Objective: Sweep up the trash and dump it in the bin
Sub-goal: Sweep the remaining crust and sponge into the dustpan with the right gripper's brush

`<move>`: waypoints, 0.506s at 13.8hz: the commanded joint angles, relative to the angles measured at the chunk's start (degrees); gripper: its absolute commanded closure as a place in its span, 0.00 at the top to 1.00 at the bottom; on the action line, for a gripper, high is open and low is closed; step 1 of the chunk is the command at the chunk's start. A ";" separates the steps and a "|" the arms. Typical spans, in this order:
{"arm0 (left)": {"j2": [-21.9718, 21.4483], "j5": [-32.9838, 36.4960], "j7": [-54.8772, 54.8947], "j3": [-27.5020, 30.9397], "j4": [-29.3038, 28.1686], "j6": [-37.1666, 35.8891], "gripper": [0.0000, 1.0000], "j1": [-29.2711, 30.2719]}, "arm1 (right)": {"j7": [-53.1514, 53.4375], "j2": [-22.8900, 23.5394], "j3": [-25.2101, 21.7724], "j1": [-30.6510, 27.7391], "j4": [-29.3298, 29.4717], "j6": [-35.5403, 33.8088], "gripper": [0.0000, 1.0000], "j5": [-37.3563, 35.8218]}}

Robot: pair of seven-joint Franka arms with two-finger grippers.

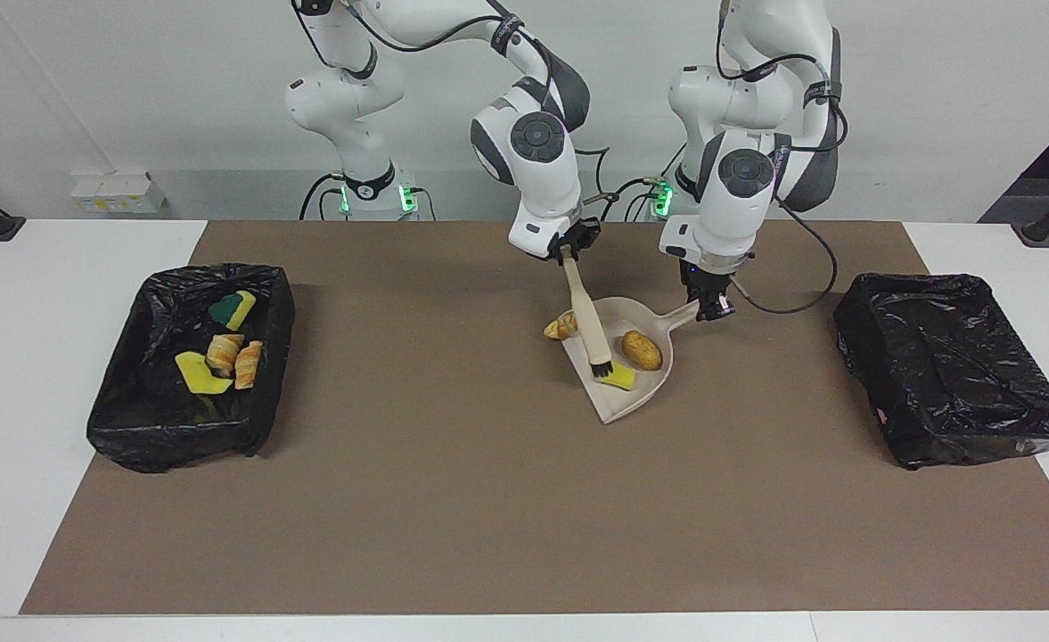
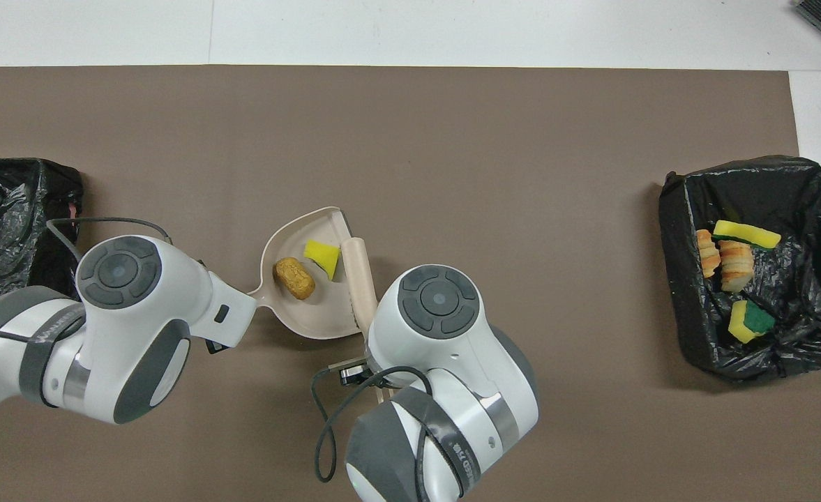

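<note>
My left gripper (image 1: pixel 714 307) is shut on the handle of the beige dustpan (image 1: pixel 624 403), which rests on the brown mat; the pan also shows in the overhead view (image 2: pixel 312 322). My right gripper (image 1: pixel 568 255) is shut on the handle of the beige brush (image 1: pixel 586 321), whose black bristles (image 1: pixel 601 366) are down in the pan against a yellow sponge scrap (image 1: pixel 620 380). A golden-brown bread lump (image 1: pixel 642 349) lies in the pan beside it. Another bread lump (image 1: pixel 561 326) lies on the mat just outside the pan's open edge, beside the brush handle. It is hidden under my right arm in the overhead view.
A black-lined bin (image 1: pixel 176 446) at the right arm's end of the table holds several sponge scraps and bread lumps (image 1: pixel 221 353). A second black-lined bin (image 1: pixel 952 366) stands at the left arm's end. The brown mat (image 1: pixel 453 499) covers the table's middle.
</note>
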 commanded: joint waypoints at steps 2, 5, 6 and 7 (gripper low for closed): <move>-5.88 1.64 3.75 0.19 0.02 -3.72 0.00 4.90 | -0.93 -6.14 0.10 -3.56 -3.45 -5.80 0.00 -0.27; -8.61 2.79 4.83 0.02 -1.55 -7.77 0.00 5.44 | -2.26 -7.03 0.10 -5.05 -4.06 -9.85 0.00 -4.67; -9.23 2.79 4.91 0.02 -2.69 -7.78 0.00 5.36 | -2.34 -7.73 0.10 -5.67 -5.72 -9.77 0.00 -4.76; -10.71 2.88 4.83 0.02 -4.62 -7.69 0.00 5.36 | -2.69 -8.78 0.10 -6.72 -8.00 -9.51 0.00 -4.85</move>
